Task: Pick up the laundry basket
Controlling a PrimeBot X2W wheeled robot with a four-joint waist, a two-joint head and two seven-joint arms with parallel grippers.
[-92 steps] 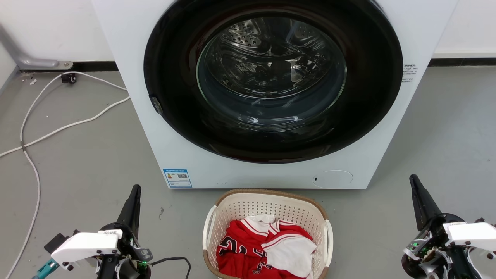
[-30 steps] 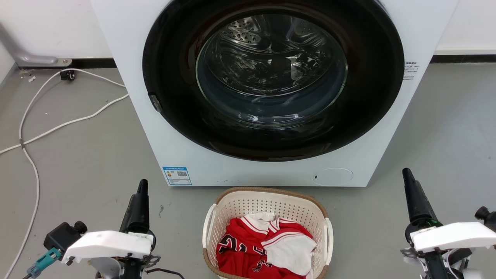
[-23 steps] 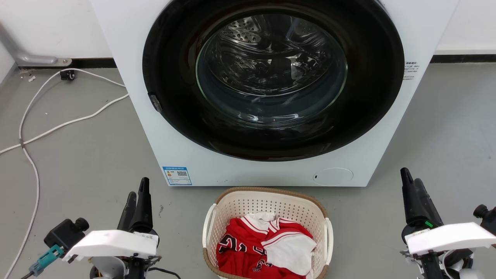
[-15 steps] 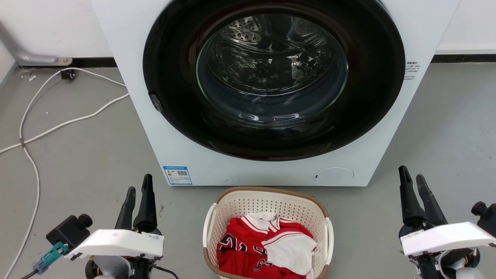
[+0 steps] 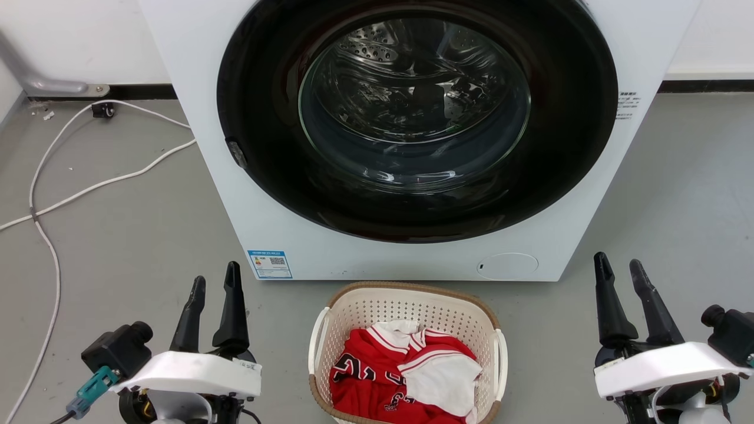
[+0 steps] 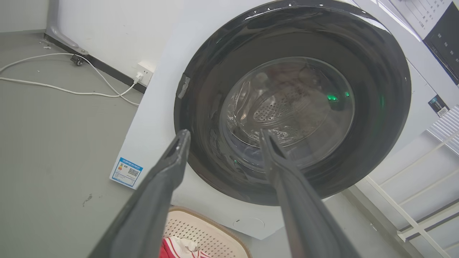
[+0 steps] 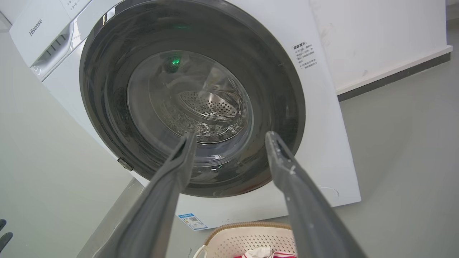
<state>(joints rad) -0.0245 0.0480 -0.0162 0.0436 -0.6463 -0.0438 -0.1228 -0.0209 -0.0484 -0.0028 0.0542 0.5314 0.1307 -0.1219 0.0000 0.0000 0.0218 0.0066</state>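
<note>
Cable (image 5: 88, 189): thin, white, looping across the smooth grey floor (image 5: 135, 235) at far left.
My left gripper (image 5: 215, 274): two long, dark, tapered fingers spread apart with nothing between them, pointing up toward the washer from a white wrist shell.
Laundry basket (image 5: 377, 312): cream perforated plastic, rounded-rectangular, with a brown woven-look rim and a white loop handle on each side. It stands on the floor just before the washer, between my grippers and apart from both.
Jersey (image 5: 365, 377): red cloth with white trim, crumpled inside the basket.
Washer (image 5: 200, 76): glossy white box with a round black door (image 5: 265, 176), domed glass and a perforated steel drum behind it.
My right gripper (image 5: 617, 262): fingers parted, empty, pointing up.
Left wrist view: wall socket (image 6: 143, 73), white rack bars (image 6: 426, 224).
Right wrist view: Hisense lettering (image 7: 36, 27) on the washer's top panel.
</note>
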